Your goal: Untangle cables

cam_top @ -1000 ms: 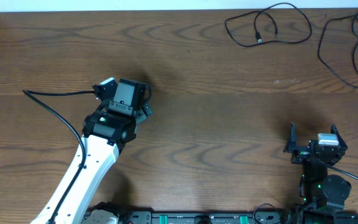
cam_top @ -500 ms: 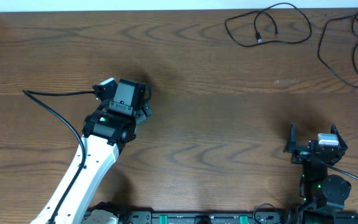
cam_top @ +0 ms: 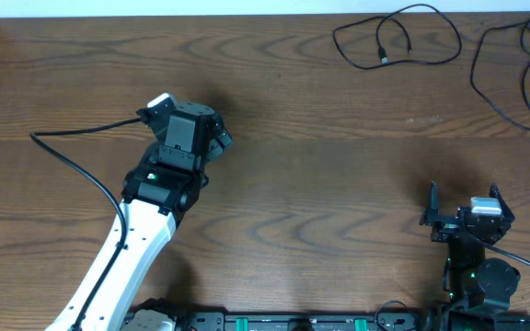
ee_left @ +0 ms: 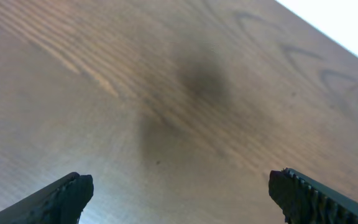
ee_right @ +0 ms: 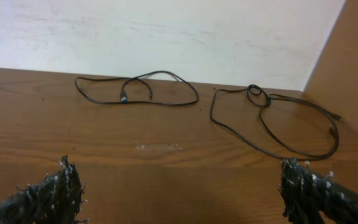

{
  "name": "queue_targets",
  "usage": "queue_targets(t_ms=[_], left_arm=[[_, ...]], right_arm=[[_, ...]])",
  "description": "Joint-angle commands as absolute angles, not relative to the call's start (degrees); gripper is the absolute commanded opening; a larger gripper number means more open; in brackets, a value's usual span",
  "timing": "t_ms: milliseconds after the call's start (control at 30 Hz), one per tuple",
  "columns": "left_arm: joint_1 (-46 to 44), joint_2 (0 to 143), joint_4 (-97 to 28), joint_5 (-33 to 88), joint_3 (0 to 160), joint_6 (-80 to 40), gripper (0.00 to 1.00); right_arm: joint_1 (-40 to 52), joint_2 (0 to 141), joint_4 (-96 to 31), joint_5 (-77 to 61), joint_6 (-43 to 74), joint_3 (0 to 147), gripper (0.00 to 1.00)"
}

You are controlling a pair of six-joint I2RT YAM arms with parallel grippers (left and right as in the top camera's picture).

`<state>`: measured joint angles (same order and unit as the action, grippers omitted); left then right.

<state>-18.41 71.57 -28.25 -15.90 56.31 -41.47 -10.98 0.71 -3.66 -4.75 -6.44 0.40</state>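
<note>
Overhead, both cables lie toward the far right of the surface (cam_top: 320, 184). One is a looped cable (cam_top: 382, 57). Near it but apart is a knotted cable (cam_top: 474, 72), with its knot (ee_right: 255, 92) at the far end. The left claw (cam_top: 213, 140) hangs spread wide over bare wood, well apart from them. The right claw (cam_top: 465, 204) is likewise released, grasping nothing, near its base.

The step looks like the reach toward the cords. The right claw is nearer, so it should aim for one strand just beside the knot and descend with its fingers astride that strand alone. The left should cross over to hold the other side.

Compared with a second ago, the left wrist has twisted and moved slightly toward the far right. The right claw and the cables are unchanged.
</note>
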Motion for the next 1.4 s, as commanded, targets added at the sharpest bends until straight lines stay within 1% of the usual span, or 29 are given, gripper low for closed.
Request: queue_targets(t_ms=[0,233,467,633,767,1000,1367], left_arm=[[-17.9,68.6,-27.7,-15.7,57.6,-38.4,0.98],[-17.9,56.4,-28.7,-16.1,58.0,-29.1,0.98],[-17.9,43.0,-31.7,-18.7,58.0,-28.8,0.98],[-17.9,35.8,-37.2,-18.7,58.0,-29.2,0.98],[-17.9,33.1,-41.0,-18.7,57.9,-29.5,0.98],[-17.9,30.1,-46.5,-18.8,57.5,-35.9,0.98],[-17.9,28.7,-55.4,-18.7,57.3,-35.9,0.98]], right_arm=[[-11.3,0.3,-3.9,-5.1,-5.8,0.3,0.99],[-11.3,0.3,-3.9,-5.1,-5.8,0.3,0.99],[-11.3,0.3,-3.9,-5.1,-5.8,0.3,0.99],[-11.3,0.3,-3.9,-5.1,-5.8,0.3,0.99],[-11.3,0.3,-3.9,-5.1,-5.8,0.3,0.99],[-11.3,0.3,-3.9,-5.1,-5.8,0.3,0.99],[-11.3,0.3,-3.9,-5.1,-5.8,0.3,0.99]])
